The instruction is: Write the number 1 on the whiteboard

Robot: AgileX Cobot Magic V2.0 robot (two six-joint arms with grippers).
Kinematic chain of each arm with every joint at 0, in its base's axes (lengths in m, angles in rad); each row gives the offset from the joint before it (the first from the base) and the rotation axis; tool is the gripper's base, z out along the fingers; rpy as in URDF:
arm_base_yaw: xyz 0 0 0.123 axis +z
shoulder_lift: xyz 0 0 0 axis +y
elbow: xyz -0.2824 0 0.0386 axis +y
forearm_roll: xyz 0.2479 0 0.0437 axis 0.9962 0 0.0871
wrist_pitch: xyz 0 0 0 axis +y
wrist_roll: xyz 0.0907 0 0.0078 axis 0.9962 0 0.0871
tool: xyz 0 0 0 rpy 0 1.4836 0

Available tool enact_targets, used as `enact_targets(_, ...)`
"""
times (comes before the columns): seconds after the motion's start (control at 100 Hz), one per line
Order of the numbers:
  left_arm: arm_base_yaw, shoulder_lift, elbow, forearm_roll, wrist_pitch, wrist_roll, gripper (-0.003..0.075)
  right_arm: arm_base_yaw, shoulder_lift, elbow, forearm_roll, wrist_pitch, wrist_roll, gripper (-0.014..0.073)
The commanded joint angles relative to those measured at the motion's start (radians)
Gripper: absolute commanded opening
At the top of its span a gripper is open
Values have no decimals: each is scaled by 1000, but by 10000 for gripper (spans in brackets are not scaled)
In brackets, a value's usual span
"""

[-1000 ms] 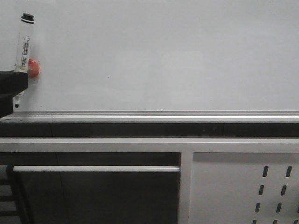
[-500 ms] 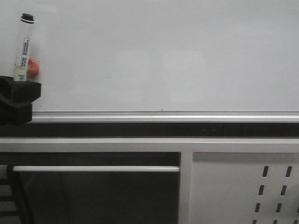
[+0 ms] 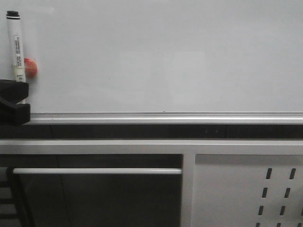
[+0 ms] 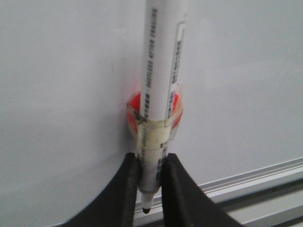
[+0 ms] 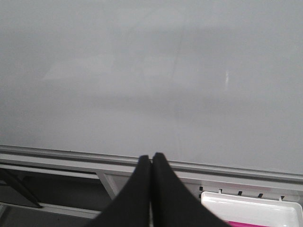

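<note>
At the far left of the whiteboard (image 3: 161, 56), no number 1 is visible: the glossy surface shows bare in every view, so the stroke looks not yet begun. A white marker (image 3: 17, 45) stands upright there, black cap end up and writing tip down, pinched low on its barrel by the left end effector (image 4: 149, 182), just above the silver bottom rail (image 3: 165, 116). A red round piece is fixed to the barrel. Its nib points down toward the rail, not at the surface; my judgement is that a pass made with this orientation would leave no ink, and the barrel could twist in the narrow pinch. The right end effector (image 5: 151, 163) is pressed together and holds nothing, well away above a white tray (image 5: 251, 208).
</note>
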State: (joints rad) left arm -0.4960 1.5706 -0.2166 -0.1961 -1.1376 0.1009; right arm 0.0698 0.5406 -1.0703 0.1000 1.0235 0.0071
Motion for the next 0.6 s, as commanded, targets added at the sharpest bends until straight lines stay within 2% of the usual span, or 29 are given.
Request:
enact_targets(0.0,-5,-16,-19,-13,-188,0,-18,3,17,-25,4,-66,-7,-62)
enact_targets(0.35,-5,-32,44,140,-226,-6,-18,3,17,-25,4,-66,-7,-62)
enact_targets(0.59,-5,-118,114,227,-226,-40,-18,3,17,-25,4,-66,-7,-62)
